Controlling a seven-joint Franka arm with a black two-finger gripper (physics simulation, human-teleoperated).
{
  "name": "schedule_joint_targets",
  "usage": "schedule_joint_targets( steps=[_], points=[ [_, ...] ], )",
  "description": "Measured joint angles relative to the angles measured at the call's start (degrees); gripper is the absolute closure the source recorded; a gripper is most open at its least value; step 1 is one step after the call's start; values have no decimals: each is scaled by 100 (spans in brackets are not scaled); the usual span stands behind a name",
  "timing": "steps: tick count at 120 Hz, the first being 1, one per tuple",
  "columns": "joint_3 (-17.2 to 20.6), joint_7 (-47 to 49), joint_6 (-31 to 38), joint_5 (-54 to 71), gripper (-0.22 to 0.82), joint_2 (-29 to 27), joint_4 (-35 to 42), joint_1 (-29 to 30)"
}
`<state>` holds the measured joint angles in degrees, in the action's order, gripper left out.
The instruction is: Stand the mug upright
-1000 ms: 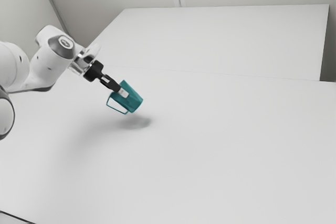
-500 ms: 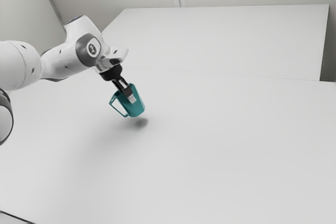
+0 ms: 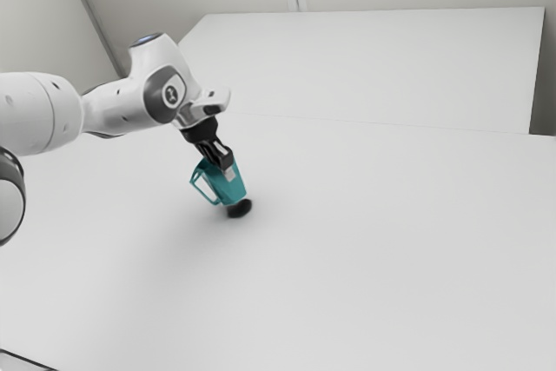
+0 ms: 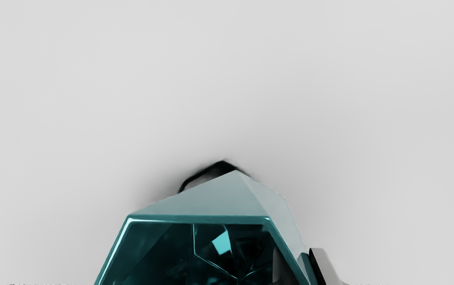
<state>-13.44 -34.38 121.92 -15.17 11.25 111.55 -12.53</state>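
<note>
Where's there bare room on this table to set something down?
The tabletop is bare from the mug toward the exterior view's right and bottom edges. It's crowded around the mug, gripper and arm.

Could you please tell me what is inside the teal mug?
Inside the mug are one finger of the gripper and a bright patch among dark walls. The finger covers what lies behind it, so I cannot tell about that part.

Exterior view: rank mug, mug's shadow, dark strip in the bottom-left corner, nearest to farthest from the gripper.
1. Mug: in the gripper, its wall between the fingers.
2. Shadow: on the table, by the mug's lower end.
3. Dark strip: exterior view's bottom-left corner.
</note>
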Motion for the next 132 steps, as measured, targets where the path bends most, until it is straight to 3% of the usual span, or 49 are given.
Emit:
schedule_joint_targets(
  steps=[64,97,113,132],
  points=[
    [92,909,312,275,78,298,19,-50],
    [174,1201,309,343,28,244,-13,-49],
    [169,1305,281,371,16,128,-17,-56],
    [168,1429,187,575,9,-94,-36,-69]
  ],
)
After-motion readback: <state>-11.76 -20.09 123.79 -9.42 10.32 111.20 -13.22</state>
